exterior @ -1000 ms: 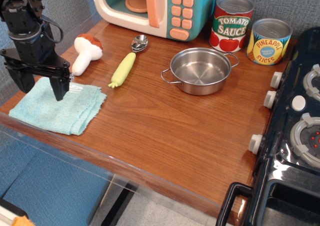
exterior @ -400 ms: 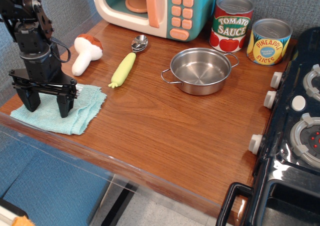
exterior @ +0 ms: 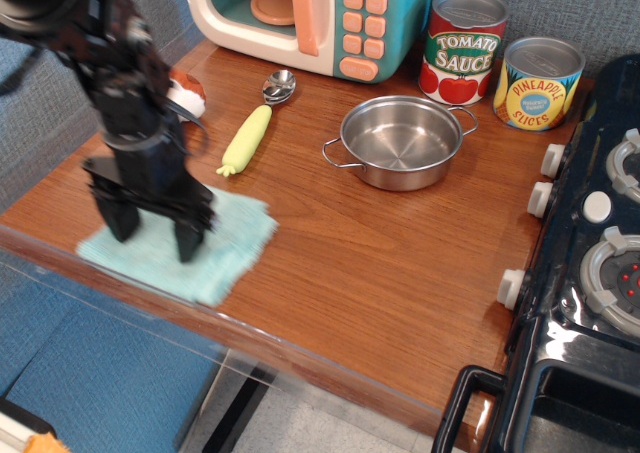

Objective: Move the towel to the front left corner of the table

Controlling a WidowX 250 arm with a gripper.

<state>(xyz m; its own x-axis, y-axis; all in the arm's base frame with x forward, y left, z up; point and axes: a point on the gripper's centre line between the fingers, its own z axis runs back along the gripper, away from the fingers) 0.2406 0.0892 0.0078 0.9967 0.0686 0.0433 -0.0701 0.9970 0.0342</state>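
The aqua-blue towel (exterior: pixel 232 245) lies flat near the front edge of the wooden table (exterior: pixel 360 263), left of the middle, with its front corner at the rounded edge. My gripper (exterior: pixel 153 235) is blurred by motion. It points down onto the towel with its two black fingers (exterior: pixel 189 241) spread apart and their tips on the cloth. The arm hides the towel's middle. No cloth is lifted.
Behind the arm is a toy mushroom (exterior: pixel 190 90), partly hidden. A spoon with a yellow-green handle and a steel pot (exterior: pixel 400 141) lie further back. A toy microwave (exterior: pixel 320 18) and two cans (exterior: pixel 462 48) stand at the rear. The black stove (exterior: pixel 590 273) fills the right.
The gripper came down onto the towel, then slid right along the front edge. The towel shifted right with it, away from the left corner, and now sits skewed.
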